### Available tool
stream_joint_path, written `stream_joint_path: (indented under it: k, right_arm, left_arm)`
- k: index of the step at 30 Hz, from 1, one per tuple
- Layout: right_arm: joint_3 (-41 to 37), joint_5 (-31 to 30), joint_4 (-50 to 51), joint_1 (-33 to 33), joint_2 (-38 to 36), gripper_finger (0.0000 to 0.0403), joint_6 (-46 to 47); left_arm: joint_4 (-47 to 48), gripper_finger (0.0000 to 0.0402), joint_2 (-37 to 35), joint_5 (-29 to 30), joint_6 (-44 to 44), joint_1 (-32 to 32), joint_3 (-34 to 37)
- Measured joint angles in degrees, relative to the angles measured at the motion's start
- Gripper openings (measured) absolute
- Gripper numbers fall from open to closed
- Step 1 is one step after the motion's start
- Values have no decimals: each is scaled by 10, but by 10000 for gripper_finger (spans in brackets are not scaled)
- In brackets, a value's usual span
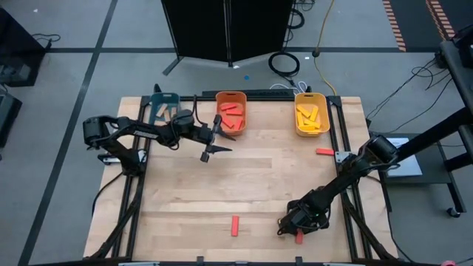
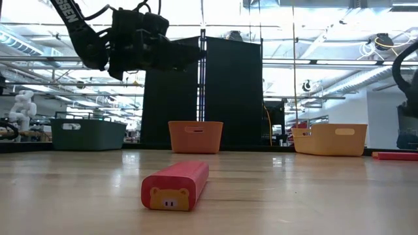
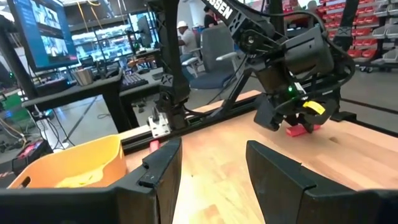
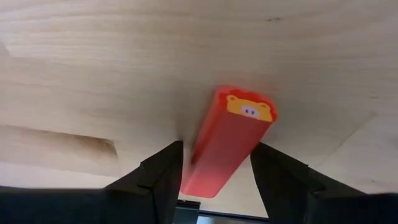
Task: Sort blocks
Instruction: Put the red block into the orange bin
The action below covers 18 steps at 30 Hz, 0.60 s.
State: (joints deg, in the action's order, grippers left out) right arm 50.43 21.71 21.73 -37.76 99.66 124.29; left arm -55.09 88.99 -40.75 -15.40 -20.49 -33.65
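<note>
Reaching low at the tabletop's near right, right gripper jaws straddling a red block, contact hard to judge. Hovering near the orange bin, left gripper jaws parted, empty. Lying loose mid-front, another red block.

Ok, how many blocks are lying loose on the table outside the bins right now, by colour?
Red flat rectangular blocks: 3
Yellow: 0
Tan wood: 0
Total loose: 3
</note>
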Motion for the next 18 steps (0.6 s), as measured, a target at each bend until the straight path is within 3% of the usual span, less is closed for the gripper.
stream_joint_path:
  k: [5, 12, 18]
  right_arm:
    - [0, 1, -4, 5, 0, 174, -27]
    - [0, -9, 1, 7, 0, 118, -69]
    - [1, -93, -6, 25, -21, 96, -156]
  left_arm:
    - [4, 176, 0, 0, 0, 0, 0]
    - [4, 176, 0, 0, 0, 0, 0]
    - [-8, 176, 4, -41, 13, 0, 0]
